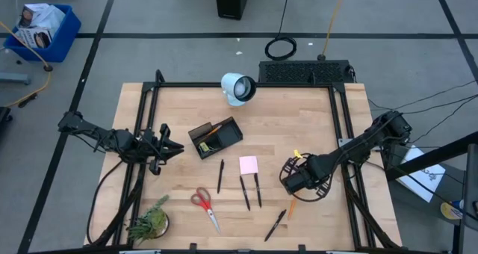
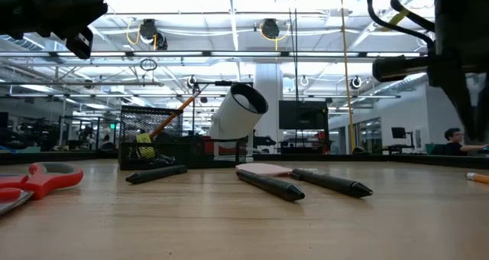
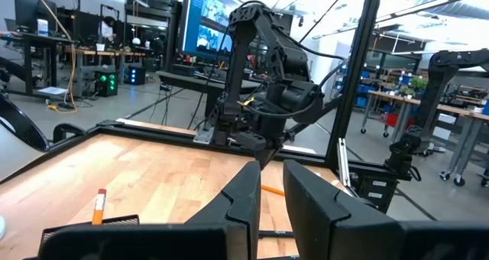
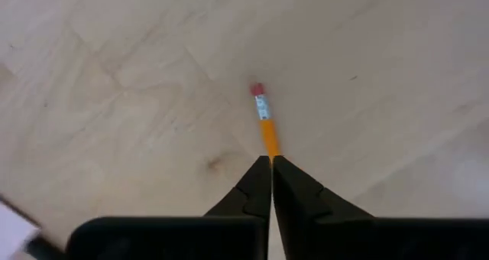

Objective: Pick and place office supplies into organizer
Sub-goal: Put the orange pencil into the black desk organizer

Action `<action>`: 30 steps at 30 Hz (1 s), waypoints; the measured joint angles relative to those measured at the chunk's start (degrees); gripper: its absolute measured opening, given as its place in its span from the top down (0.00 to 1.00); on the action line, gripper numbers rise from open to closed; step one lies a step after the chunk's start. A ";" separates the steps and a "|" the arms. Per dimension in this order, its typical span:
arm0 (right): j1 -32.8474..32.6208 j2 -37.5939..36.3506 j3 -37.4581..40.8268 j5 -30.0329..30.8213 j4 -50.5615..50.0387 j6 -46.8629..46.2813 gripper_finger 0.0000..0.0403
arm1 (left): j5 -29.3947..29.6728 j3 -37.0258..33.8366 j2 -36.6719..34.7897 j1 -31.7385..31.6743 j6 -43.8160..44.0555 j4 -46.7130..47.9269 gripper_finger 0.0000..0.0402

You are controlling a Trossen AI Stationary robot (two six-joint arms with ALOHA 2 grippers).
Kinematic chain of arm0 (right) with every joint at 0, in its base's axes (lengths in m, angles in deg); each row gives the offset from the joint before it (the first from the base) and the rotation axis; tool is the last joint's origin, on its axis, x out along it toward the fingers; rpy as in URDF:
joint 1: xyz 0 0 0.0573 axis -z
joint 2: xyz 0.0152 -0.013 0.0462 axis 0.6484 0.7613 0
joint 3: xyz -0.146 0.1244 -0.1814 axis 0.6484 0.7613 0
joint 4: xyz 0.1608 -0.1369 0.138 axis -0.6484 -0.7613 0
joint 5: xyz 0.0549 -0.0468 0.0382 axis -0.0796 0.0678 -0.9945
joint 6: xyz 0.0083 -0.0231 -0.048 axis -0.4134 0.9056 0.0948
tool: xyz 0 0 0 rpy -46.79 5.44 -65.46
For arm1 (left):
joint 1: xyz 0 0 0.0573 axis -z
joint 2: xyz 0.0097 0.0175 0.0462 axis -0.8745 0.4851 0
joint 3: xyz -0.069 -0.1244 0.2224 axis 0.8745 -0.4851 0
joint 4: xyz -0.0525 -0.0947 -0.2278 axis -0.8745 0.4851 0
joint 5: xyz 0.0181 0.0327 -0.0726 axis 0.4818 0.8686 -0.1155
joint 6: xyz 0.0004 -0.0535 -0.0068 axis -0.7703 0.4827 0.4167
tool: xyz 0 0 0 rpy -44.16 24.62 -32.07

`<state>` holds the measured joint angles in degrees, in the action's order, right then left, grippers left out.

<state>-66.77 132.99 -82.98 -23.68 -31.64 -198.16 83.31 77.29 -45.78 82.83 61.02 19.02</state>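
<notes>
Right gripper (image 4: 270,162): from my seat it's hovering a little above the table right of the organizer, near the right frame rail. Fingers pinched nearly together over the orange pencil (image 4: 265,122); its eraser end pokes out ahead of the tips.

Left gripper (image 3: 269,185): parked left of the organizer by the left rail, up off the wood, fingers close together with only a slim gap, nothing in them.

Organizer (image 1: 214,137): small black tray, sitting at an angle. I can see an orange pencil and something yellow inside; can't tell which compartment.

Still loose in front of the organizer: pink sticky pad (image 1: 249,164), three black pens (image 1: 245,192) side by side, a fourth pen (image 1: 275,225) closer to the front edge, red scissors (image 1: 203,205) front-left.

Room to move: bare wood between the organizer and both side rails, plus behind it up to the white lamp (image 1: 237,89). Plant (image 1: 149,221) takes the front-left corner.

Writing: nothing I can read on anything.
</notes>
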 joint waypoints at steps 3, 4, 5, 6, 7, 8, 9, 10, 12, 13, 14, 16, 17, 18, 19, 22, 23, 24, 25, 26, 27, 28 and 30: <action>-0.13 0.00 0.10 0.19 -0.04 1.61 0.92 | 0.00 0.02 0.00 -0.01 0.00 0.00 0.84; -0.13 0.00 0.37 0.18 0.16 1.77 0.89 | 0.00 0.01 0.00 -0.01 0.01 0.00 0.84; -0.13 0.00 0.75 0.21 0.47 2.09 0.87 | 0.00 0.02 -0.01 0.00 0.00 -0.02 0.84; -0.13 0.00 1.21 0.35 0.85 2.50 0.84 | 0.00 0.00 0.00 0.00 0.01 -0.01 0.84; -0.12 0.00 1.75 0.44 1.19 3.02 0.82 | 0.00 0.02 0.00 0.00 0.02 0.00 0.84; 0.04 0.00 2.43 0.45 1.75 3.17 0.79 | 0.00 0.02 0.00 -0.02 0.02 0.00 0.84; 0.15 0.00 3.18 0.42 2.32 3.19 0.77 | 0.00 0.02 -0.01 0.00 0.00 -0.02 0.84; 0.34 0.00 4.05 0.39 2.97 3.27 0.74 | 0.00 0.01 -0.01 0.00 0.01 0.00 0.84; 0.71 0.02 5.46 0.42 4.52 3.30 0.71 | 0.00 0.02 -0.02 -0.01 0.00 -0.02 0.84; 0.90 0.02 5.91 0.42 5.19 3.34 0.69 | 0.00 0.01 -0.01 -0.02 0.00 -0.02 0.84; 1.18 0.02 6.28 0.44 5.72 3.69 0.68 | 0.00 0.02 0.00 -0.02 0.00 0.00 0.84; 1.65 0.02 6.97 0.42 6.95 5.05 0.67 | 0.00 0.02 0.00 0.00 0.00 0.00 0.84; 1.92 0.02 7.37 0.36 7.52 5.84 0.67 | 0.00 0.02 0.00 0.00 0.00 0.00 0.84; 2.11 0.02 7.82 0.24 8.36 6.49 0.67 | 0.00 0.01 -0.01 -0.01 0.00 -0.02 0.84; 2.33 0.02 8.31 0.24 9.23 6.78 0.67 | 0.00 0.01 -0.01 -0.01 0.00 -0.02 0.84; 2.82 0.02 9.68 0.22 11.00 7.19 0.68 | 0.00 0.00 0.00 -0.02 0.00 -0.01 0.84; 2.99 0.02 10.13 0.20 11.65 7.56 0.69 | 0.00 0.02 -0.01 -0.02 0.01 0.00 0.84; 3.11 0.02 10.57 0.02 12.43 7.75 0.69 | 0.00 0.00 0.00 -0.01 0.02 -0.01 0.84; 3.15 -0.05 10.96 -0.03 13.18 7.81 0.69 | 0.00 0.01 -0.01 -0.01 0.02 0.00 0.84; 3.15 -0.09 11.26 -0.02 13.64 7.82 0.70 | 0.00 0.00 -0.02 0.00 0.00 0.00 0.84; 3.13 -0.09 11.41 0.00 13.85 7.82 0.70 | 0.00 0.00 0.00 0.00 0.00 0.00 0.84; 3.13 -0.11 11.55 0.00 13.91 7.86 0.71 | 0.00 0.02 -0.02 -0.02 0.00 0.00 0.84; 3.13 -0.15 11.71 0.03 13.94 8.38 0.72 | 0.00 0.01 0.00 -0.01 0.00 0.00 0.84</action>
<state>-63.65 132.84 -71.27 -23.66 -17.70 -189.78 83.31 77.31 -45.78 82.82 61.02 19.02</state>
